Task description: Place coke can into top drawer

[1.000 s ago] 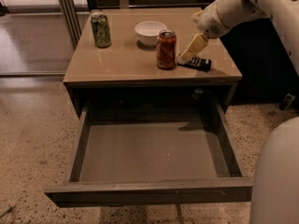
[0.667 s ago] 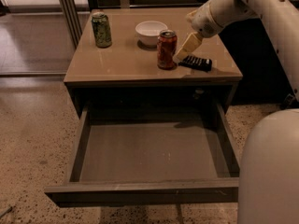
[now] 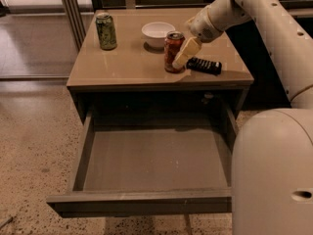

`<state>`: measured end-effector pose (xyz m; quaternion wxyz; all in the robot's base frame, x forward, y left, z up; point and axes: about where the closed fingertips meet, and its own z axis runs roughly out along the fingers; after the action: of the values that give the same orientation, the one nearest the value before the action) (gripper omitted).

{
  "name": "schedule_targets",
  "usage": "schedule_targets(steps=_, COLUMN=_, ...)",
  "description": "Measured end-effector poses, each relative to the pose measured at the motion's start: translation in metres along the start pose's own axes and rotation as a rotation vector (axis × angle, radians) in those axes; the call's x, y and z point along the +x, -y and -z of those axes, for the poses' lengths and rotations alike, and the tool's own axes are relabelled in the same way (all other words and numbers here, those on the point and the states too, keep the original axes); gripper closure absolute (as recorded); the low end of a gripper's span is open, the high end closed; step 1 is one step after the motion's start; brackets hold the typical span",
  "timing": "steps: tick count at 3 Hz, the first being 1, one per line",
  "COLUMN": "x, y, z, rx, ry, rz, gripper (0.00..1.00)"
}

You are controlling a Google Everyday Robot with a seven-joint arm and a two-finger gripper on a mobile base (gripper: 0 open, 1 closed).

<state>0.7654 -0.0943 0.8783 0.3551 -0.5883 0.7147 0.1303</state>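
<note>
The coke can (image 3: 172, 50), red-orange with a silver top, stands upright on the tan cabinet top (image 3: 122, 65), right of centre. My gripper (image 3: 182, 58) reaches in from the upper right and is open around the can. One cream finger (image 3: 187, 52) shows in front of the can. The top drawer (image 3: 151, 160) is pulled wide open below, its smooth grey floor bare.
A green patterned can (image 3: 106, 31) stands at the top's far left. A white bowl (image 3: 157, 33) sits just behind the coke can. A black remote-like object (image 3: 204, 65) lies right of the can. My white arm and base (image 3: 274, 170) fill the right side.
My gripper has moved left and closer to the coke can, from beside it to having a finger in front of it. The can and drawer have not moved.
</note>
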Motion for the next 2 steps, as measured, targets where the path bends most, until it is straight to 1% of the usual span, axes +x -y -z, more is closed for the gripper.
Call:
schedule_targets(steps=1, x=-0.0021, y=-0.0056, z=-0.0108, rx=-0.038, ry=-0.002, rz=-0.017, gripper=0.01)
schedule_targets(steps=2, x=-0.0021, y=-0.0058, z=-0.011, rx=-0.039, ry=-0.002, rz=-0.017, gripper=0.19)
